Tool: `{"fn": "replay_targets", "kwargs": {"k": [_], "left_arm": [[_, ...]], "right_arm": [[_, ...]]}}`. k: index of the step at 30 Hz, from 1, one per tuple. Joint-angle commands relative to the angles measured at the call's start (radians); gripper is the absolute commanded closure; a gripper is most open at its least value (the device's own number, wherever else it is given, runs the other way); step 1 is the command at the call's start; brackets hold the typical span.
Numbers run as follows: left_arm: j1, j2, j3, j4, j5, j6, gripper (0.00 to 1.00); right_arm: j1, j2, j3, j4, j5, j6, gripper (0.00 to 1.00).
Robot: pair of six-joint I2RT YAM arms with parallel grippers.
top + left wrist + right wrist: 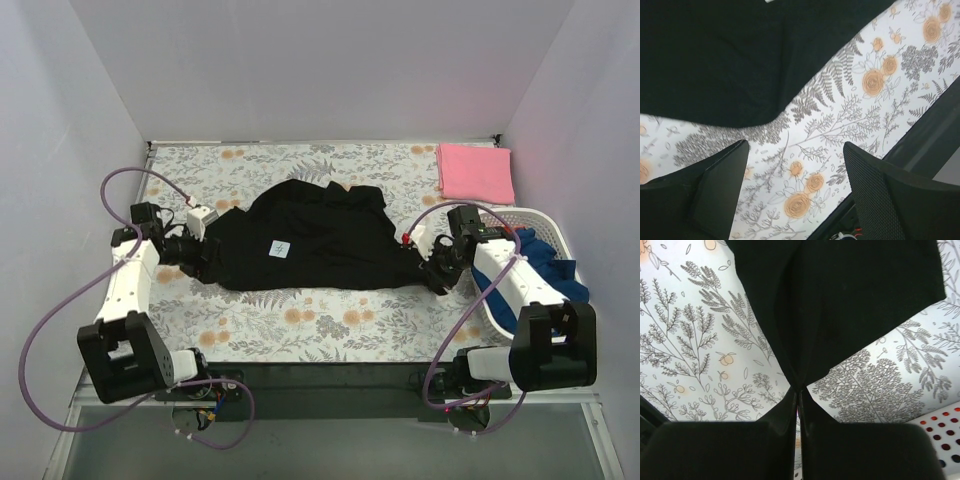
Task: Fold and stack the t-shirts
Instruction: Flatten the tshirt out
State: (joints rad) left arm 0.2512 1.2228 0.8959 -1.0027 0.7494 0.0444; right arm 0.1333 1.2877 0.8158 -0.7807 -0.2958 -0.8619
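A large black t-shirt (300, 240) with a small pale label (280, 249) lies spread across the middle of the floral table covering (330, 320). My left gripper (205, 263) is at its left edge. In the left wrist view this gripper (795, 145) is open, with only floral cloth between the fingers and the black shirt (730, 55) just ahead of them. My right gripper (433, 272) is at the shirt's right end. The right wrist view shows it (799, 390) shut on a bunched corner of the black shirt (850, 300). A folded pink t-shirt (476, 172) lies at the back right.
A white slotted basket (530, 215) stands at the right edge under the right arm and holds blue cloth (545, 262); its holes (945, 430) show in the right wrist view. White walls enclose three sides. The table's dark front edge (935, 125) runs well clear of the left gripper.
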Motion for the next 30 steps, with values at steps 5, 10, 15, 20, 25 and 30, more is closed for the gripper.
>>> {"fn": "replay_targets", "kwargs": {"k": [5, 10, 15, 20, 25, 30], "left_arm": [[-0.137, 0.188, 0.162, 0.079, 0.051, -0.024, 0.29], [-0.379, 0.291, 0.256, 0.225, 0.05, -0.149, 0.3], [-0.544, 0.483, 0.423, 0.269, 0.12, -0.118, 0.33], [-0.708, 0.642, 0.558, 0.331, 0.099, -0.086, 0.46], [-0.799, 0.787, 0.661, 0.308, 0.087, -0.049, 0.5], [-0.843, 0.779, 0.672, 0.36, 0.218, -0.023, 0.42]], "right_arm": [[0.0, 0.041, 0.082, 0.037, -0.005, -0.039, 0.99], [0.002, 0.009, 0.101, 0.015, -0.052, -0.035, 0.99], [0.025, -0.03, 0.148, -0.051, -0.108, -0.042, 0.99], [0.038, -0.054, 0.135, -0.071, -0.106, -0.058, 0.99], [0.052, -0.093, 0.115, -0.087, -0.1, -0.084, 0.99], [0.086, -0.134, 0.134, -0.124, -0.12, -0.094, 0.99]]}}
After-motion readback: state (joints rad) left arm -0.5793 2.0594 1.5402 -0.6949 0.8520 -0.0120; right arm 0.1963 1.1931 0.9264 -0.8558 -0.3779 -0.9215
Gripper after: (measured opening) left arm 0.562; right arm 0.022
